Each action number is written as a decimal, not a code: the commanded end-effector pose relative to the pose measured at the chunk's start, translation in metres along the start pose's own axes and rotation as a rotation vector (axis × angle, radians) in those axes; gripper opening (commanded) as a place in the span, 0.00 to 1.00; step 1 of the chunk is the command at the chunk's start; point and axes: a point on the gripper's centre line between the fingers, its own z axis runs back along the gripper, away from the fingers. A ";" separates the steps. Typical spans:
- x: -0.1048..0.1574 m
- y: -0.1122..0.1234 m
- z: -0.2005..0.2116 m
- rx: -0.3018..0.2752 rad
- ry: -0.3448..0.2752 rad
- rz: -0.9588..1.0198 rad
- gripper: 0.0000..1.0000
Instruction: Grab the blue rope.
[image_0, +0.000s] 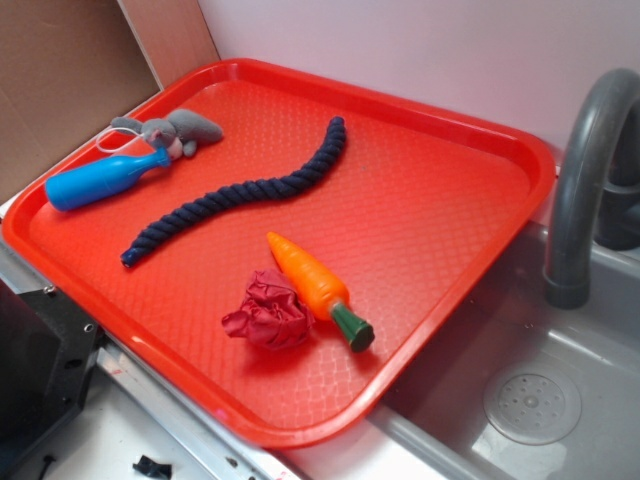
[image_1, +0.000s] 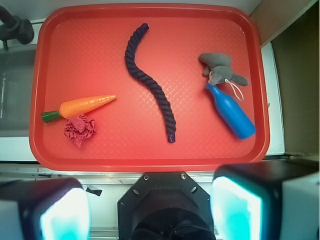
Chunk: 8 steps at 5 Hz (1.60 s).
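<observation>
While the blue rope (image_1: 150, 80) is lying untouched across the middle of the red tray (image_1: 150, 160), the pincer (image_1: 150, 210) is waiting open above, nothing grabbed yet.

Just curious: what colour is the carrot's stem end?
Dark green stem on the toy carrot, clearest in the exterior view.

Wrist view also shows the robot's own parts. Black tool (image_1: 155, 212) along the lower picture edge: two wide, blocky black fingers (image_1: 42, 210), one either side of a black octagonal mount (image_1: 165, 192). Inner face of each finger glows pale cyan-white, blurred by closeness. The mount has a matte plastic look, with two small silver screws (image_1: 146, 177) near its top edge. Below the mount a rounded black body, partly cut off. No cables or markings readable.
</observation>
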 end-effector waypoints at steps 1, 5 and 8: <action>0.000 0.000 0.000 0.000 0.000 0.000 1.00; 0.068 0.029 -0.089 0.109 -0.235 -0.260 1.00; 0.107 0.017 -0.173 0.113 -0.212 -0.485 1.00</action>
